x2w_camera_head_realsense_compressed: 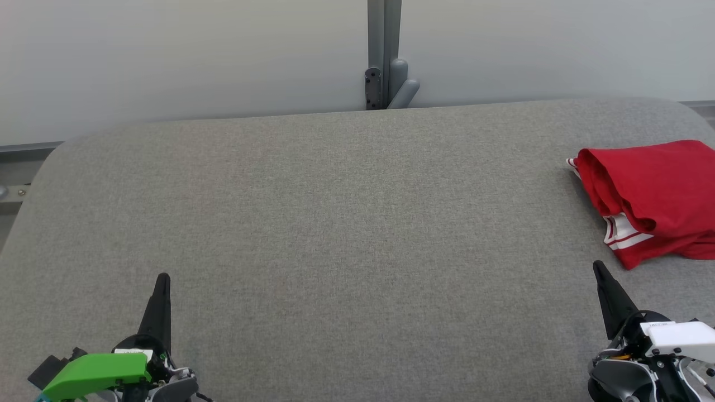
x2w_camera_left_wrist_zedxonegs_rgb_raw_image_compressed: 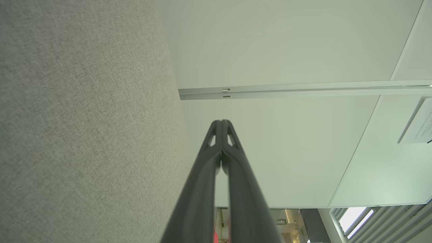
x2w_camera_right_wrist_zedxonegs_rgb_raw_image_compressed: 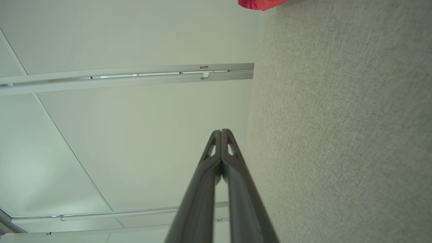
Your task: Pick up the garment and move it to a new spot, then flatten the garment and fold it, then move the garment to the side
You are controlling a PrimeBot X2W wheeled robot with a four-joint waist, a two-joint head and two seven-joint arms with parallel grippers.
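A red garment with white stripes lies folded in a bundle at the right edge of the grey fabric table. A sliver of the garment shows at the top of the right wrist view. My right gripper is shut and empty at the lower right, its tip a short way in front of the garment, not touching it. At the lower left my left gripper is shut and empty, far from the garment. Both wrist views show the fingers pressed together, the left gripper and the right gripper.
A pale wall with a grey post runs behind the table's far edge. The table has rounded far corners. A wide stretch of bare grey fabric lies between the two grippers.
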